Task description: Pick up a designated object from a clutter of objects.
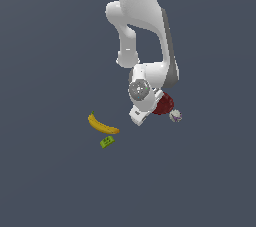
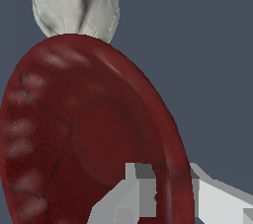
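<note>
The dark red fluted bowl [image 1: 165,104] lies at the exterior view's right of the arm's hand [image 1: 141,102], which hides part of it. In the wrist view the bowl [image 2: 74,129] fills most of the picture. My gripper [image 2: 173,191] straddles its rim. One finger [image 2: 138,196] is inside the bowl and the other [image 2: 217,201] is outside. Both fingers look pressed against the rim. The tiny white-and-purple item [image 1: 175,116] sits right beside the bowl, and in the wrist view it [image 2: 74,6] touches or nearly touches the rim.
The yellow banana [image 1: 102,125] and the tiny green block [image 1: 107,141] lie together at the exterior view's left, well apart from the bowl. The floor is a plain dark grey surface [image 1: 210,181].
</note>
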You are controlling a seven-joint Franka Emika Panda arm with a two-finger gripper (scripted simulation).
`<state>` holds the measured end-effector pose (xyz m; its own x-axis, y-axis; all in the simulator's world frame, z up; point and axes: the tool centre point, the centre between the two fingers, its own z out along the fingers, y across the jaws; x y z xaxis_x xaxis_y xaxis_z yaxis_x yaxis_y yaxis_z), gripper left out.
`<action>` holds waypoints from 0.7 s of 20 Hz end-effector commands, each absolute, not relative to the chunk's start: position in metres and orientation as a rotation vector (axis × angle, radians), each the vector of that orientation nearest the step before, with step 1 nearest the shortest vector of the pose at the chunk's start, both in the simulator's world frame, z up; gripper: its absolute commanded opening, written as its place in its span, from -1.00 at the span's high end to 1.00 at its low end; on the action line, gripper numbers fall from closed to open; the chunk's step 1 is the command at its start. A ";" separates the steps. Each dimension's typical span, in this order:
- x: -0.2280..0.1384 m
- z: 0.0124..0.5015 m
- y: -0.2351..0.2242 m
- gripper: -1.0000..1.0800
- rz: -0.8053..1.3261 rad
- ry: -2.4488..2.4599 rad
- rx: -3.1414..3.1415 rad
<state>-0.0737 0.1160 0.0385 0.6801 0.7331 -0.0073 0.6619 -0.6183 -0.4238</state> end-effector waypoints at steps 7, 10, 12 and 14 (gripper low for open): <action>-0.058 0.080 0.125 1.00 0.250 -1.092 -2.507; -0.049 0.104 0.130 1.00 0.251 -1.092 -2.508; -0.043 0.122 0.134 1.00 0.251 -1.092 -2.508; -0.036 0.142 0.139 1.00 0.251 -1.093 -2.509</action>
<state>-0.0412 0.1353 0.1262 0.6800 0.7332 -0.0088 0.6623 -0.6193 -0.4216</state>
